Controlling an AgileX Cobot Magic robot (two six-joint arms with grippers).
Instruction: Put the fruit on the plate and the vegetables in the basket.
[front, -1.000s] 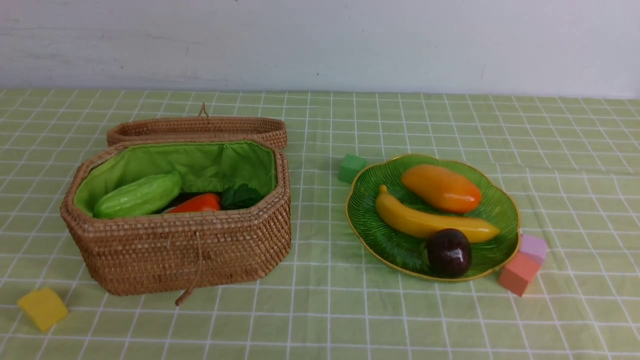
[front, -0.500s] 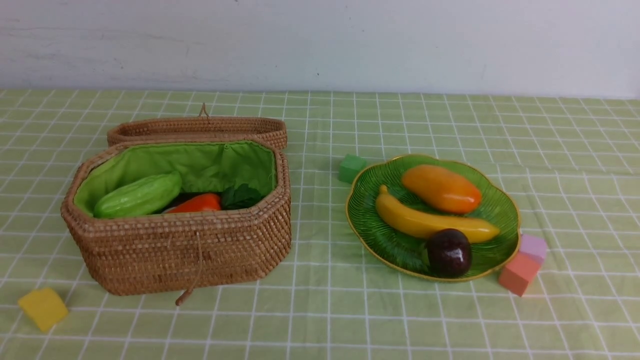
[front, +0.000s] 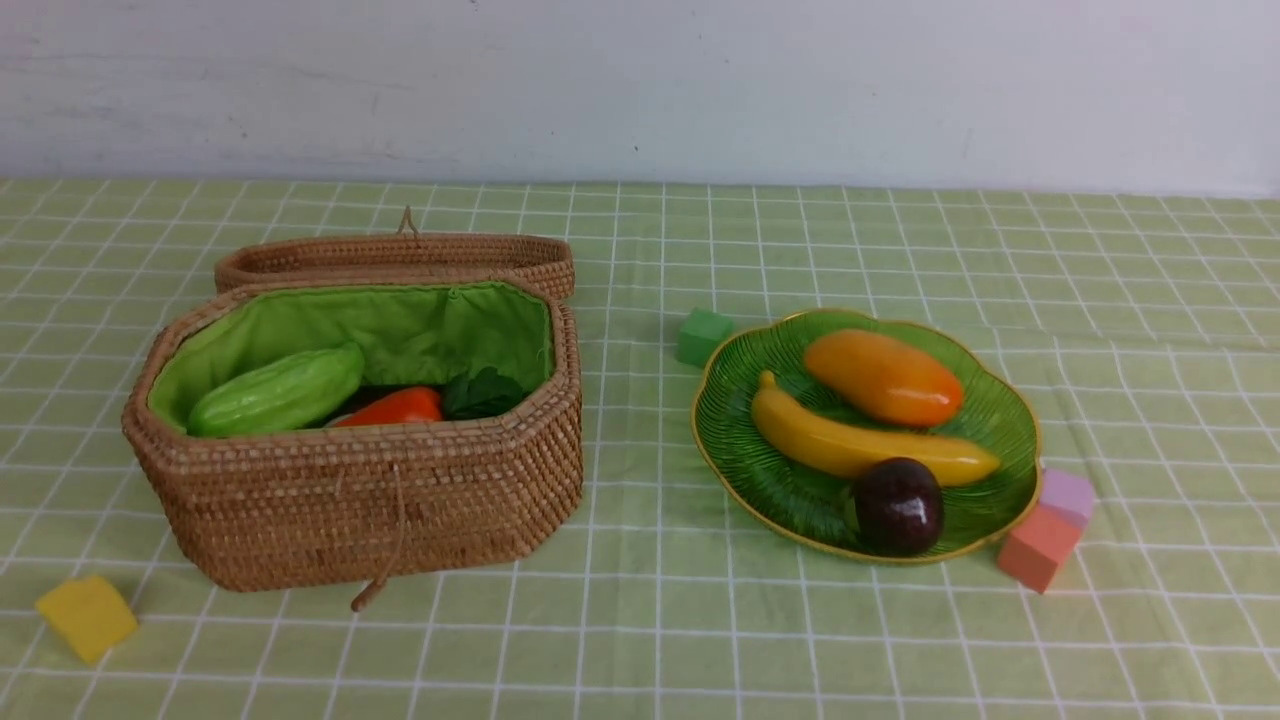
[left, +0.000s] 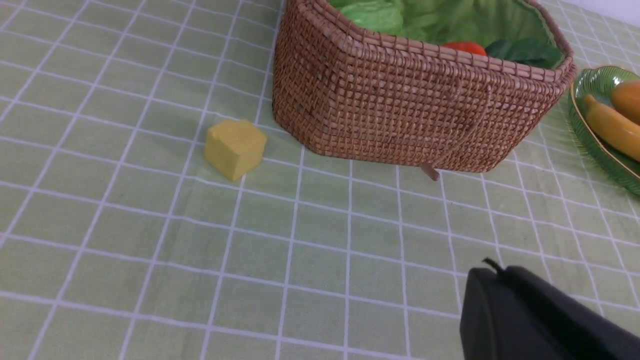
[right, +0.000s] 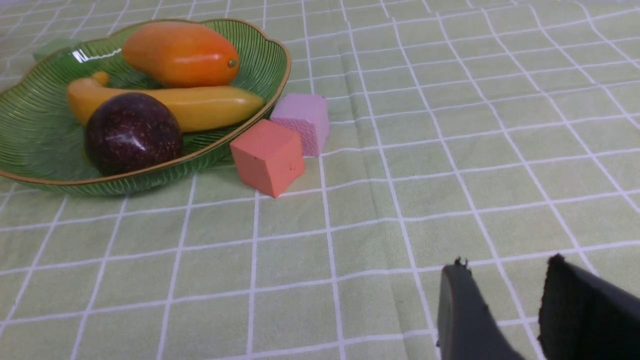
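The green glass plate (front: 740, 470) (right: 30, 125) holds the mango (front: 883, 377) (right: 180, 54), the banana (front: 870, 447) (right: 210, 107) and the dark purple fruit (front: 897, 505) (right: 132, 132). The wicker basket (front: 380, 500) (left: 415, 110) stands open; a light green gourd (front: 277, 390) (left: 372, 15), an orange-red carrot (front: 395, 407) (left: 462, 47) and dark green leaves (front: 482, 392) show inside. Neither arm appears in the front view. My left gripper (left: 492, 272) is shut and empty over the cloth, near the basket's front. My right gripper (right: 505, 267) is open and empty, apart from the plate.
A yellow foam cube (front: 86, 615) (left: 235, 148) lies left of the basket's front. A green cube (front: 703, 335) sits behind the plate. A salmon cube (front: 1038, 547) (right: 267, 156) and a pink cube (front: 1067, 495) (right: 301, 121) touch the plate's right rim. The basket lid (front: 395, 255) lies behind.
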